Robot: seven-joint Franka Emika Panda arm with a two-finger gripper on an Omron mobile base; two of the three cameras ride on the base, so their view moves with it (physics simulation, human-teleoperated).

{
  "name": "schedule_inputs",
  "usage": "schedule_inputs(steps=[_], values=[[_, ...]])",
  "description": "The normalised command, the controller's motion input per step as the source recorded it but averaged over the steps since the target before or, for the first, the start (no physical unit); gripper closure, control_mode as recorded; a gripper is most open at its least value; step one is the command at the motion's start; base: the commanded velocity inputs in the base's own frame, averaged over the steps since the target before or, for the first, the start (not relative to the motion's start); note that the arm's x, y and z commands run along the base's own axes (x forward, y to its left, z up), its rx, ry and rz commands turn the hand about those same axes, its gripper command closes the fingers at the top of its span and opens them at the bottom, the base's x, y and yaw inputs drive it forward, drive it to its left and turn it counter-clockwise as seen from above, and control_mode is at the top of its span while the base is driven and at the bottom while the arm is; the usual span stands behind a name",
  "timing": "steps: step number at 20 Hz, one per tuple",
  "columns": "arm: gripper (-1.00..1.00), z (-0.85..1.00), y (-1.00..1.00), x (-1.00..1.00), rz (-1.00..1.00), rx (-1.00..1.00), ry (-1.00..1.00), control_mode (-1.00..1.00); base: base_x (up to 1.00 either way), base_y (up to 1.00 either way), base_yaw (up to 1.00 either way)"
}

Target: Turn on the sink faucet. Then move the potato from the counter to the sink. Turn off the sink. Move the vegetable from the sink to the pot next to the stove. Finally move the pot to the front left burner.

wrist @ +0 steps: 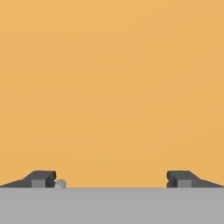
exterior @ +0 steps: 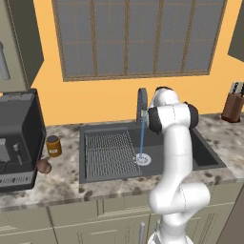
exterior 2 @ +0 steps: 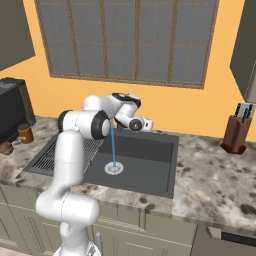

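Gripper (wrist: 111, 179): wide apart, holding nothing, facing orange wall.
Faucet (exterior: 142, 106): running into sink (exterior: 190, 143); first step judged done.
Potato (exterior: 44, 166): on counter, well left of sink.
Next: swing left, descend, grasp potato.

There are no words, numbers or signs to read on anything here.

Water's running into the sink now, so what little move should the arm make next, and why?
Probably swing left toward the potato on the counter. The stream already falls from the faucet onto the drain, and the gripper is open and holds nothing.
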Motion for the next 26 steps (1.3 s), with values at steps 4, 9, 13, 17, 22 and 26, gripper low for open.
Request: schedule_inputs(steps=[4,9,13,17,22,26], values=[[-1.0,0.52,-0.58,-0.35,0.0,0.0,0.0,-1.0,0.0,0.0,0.0],[-1.0,0.62,-0.53,-0.47,0.0,0.0,-0.02,-1.0,0.0,0.0,0.0],[-1.0,0.5,-0.48,-0.55,0.0,0.0,-0.02,-1.0,0.0,0.0,0.0],[-1.0,0.43,-0.3,-0.65,0.0,0.0,0.0,-1.0,0.0,0.0,0.0],[-1.0,0.46,-0.14,-0.82,0.0,0.0,-0.01,-1.0,0.0,0.0,0.0],[-1.0,0.52,-0.05,-0.84,0.0,0.0,0.0,-1.0,0.0,0.0,0.0]])
